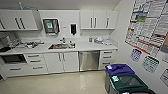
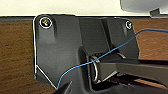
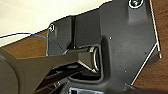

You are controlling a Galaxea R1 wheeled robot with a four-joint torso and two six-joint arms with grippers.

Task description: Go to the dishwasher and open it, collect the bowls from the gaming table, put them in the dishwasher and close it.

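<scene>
- Right, you're facing the kitchenette, and the dishwasher (image 1: 89, 60) sits ahead of you, a touch right of centre, under the white bench (image 1: 85, 46) on the far wall.
- Its door is closed, steel front upright, and the bar handle (image 1: 89, 52) runs level, left to right, just beneath the bench edge.
- That handle's long axis is what your approach turns on: I'd judge you want to come at it square-on, across open floor (image 1: 55, 82).
- Lying slightly to your right, it looks a fairer reach for the right arm than the left, though you're well apart from it yet.
- The sink (image 1: 60, 46) is left of it, white cabinet doors (image 1: 61, 61) between, drawers (image 1: 107, 58) on its right.
- Mind the bins (image 1: 123, 78) near on your right, by the wall of posters.
- Both arms seem tucked low: each wrist camera looks past its own dark plate at a brown, wood-grained surface.
- Whether either tool is spread or pressed together, I cannot tell.
- The gaming table and its bowls aren't your business just now.
</scene>
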